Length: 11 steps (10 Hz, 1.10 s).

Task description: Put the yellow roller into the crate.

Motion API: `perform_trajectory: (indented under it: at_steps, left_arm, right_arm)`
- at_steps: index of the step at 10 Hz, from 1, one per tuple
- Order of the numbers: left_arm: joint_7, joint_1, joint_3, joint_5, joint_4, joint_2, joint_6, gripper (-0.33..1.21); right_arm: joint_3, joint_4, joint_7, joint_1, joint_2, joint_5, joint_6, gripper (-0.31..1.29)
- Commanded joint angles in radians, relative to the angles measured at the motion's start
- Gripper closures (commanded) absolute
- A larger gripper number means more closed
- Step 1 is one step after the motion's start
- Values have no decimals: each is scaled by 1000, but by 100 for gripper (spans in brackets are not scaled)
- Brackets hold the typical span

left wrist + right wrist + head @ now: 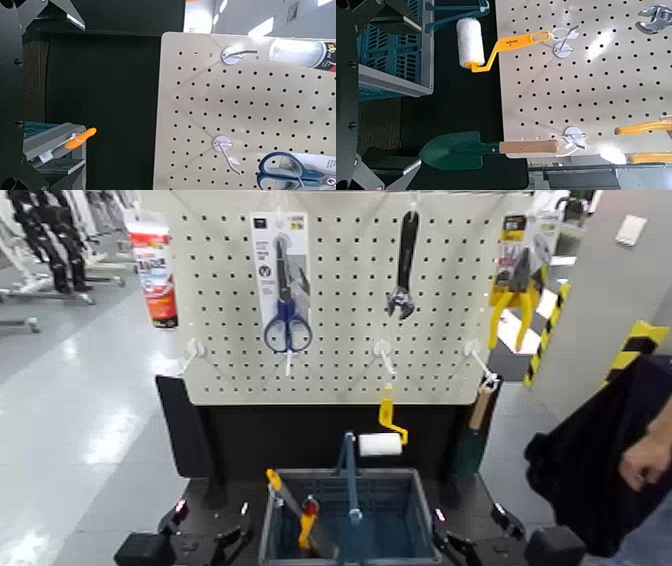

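Note:
The yellow roller [388, 425] hangs from a hook at the lower middle of the pegboard, white fluffy head [469, 41] lowest, just above the back rim of the crate. The blue-grey crate [415, 490] stands on the black table below the board, its blue centre handle upright; in the right wrist view the crate [395, 47] sits beside the roller. My left gripper [228, 542] and right gripper [462, 545] rest low at the table's front, one on each side of the crate, both open with nothing between the fingers and well short of the roller.
The pegboard carries blue scissors [287, 320], a black wrench [403, 270], yellow pliers [515, 290] and a green trowel [463, 150]. An orange-handled tool [285, 492] lies in the crate. A person's hand [648, 460] and dark sleeve are at the right.

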Motion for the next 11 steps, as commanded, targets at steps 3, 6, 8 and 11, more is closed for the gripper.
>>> perform_trajectory:
  at_steps: [3, 6, 8, 11]
  left_arm:
    - [0, -2, -2, 0, 0, 0, 1, 11]
    - [0, -3, 0, 1, 2, 0, 4, 11]
    - [2, 0, 0, 3, 0, 0, 4, 11]
    - [0, 2, 1, 6, 0, -1, 2, 11]
  right_arm:
    - [3, 3, -1, -2, 0, -1, 2, 14]
    - [1, 2, -1, -2, 0, -1, 6, 14]
    - [0, 2, -1, 0, 0, -1, 6, 14]
    - [-2, -2, 1, 0, -2, -1, 11, 14]
